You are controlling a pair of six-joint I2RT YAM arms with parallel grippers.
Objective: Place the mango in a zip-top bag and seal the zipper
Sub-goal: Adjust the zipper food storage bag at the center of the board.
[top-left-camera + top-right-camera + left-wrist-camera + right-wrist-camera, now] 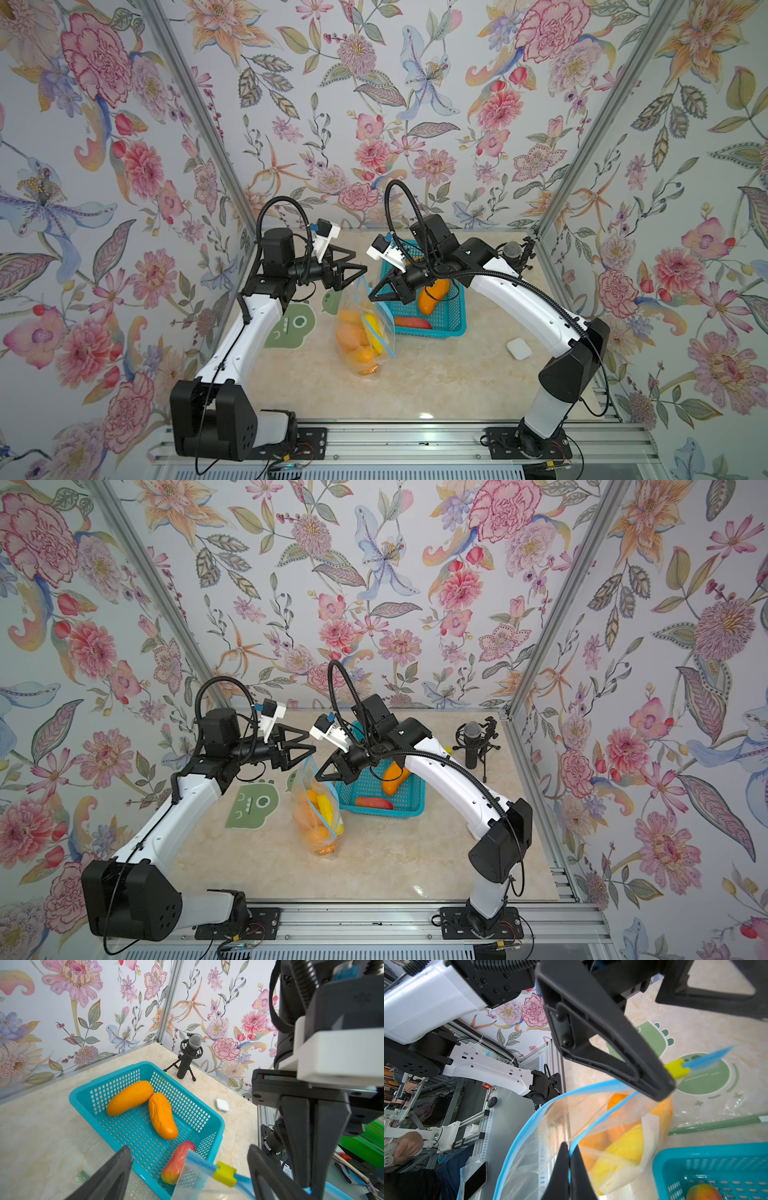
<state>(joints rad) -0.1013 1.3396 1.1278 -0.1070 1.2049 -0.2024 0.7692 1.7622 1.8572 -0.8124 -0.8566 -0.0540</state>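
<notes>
Centrally on the bench (436, 382): one zip-top bag (361, 332), clear with a blue zipper strip, mouth gaping, just left of the basket.
- Bagged mangoes (351, 338): several, orange and yellow, piled inside the bag.
- Right pincer (568, 1148): clenched on one blue lip of the bag's mouth; the other lip bows away from it.
- Left pincer (190, 1155): released, jaws spread to either side of the yellow slider (225, 1174) at the zipper's far end. Whether a finger touches the slider cannot be told.
- Basket (222, 1126): turquoise, perforated, right of the bag.
- Orange mangoes (129, 1098): two, in the basket, touching each other.
- Red mango (178, 1162): in the basket, against the wall closest to the bag.
- Microphone (513, 251): on a small tripod, far right corner of the bench.
- White case (518, 348): small, near and right of the basket, apart from it.
- Green dinosaur mat (291, 328): flat on the bench, left of the bag.
</notes>
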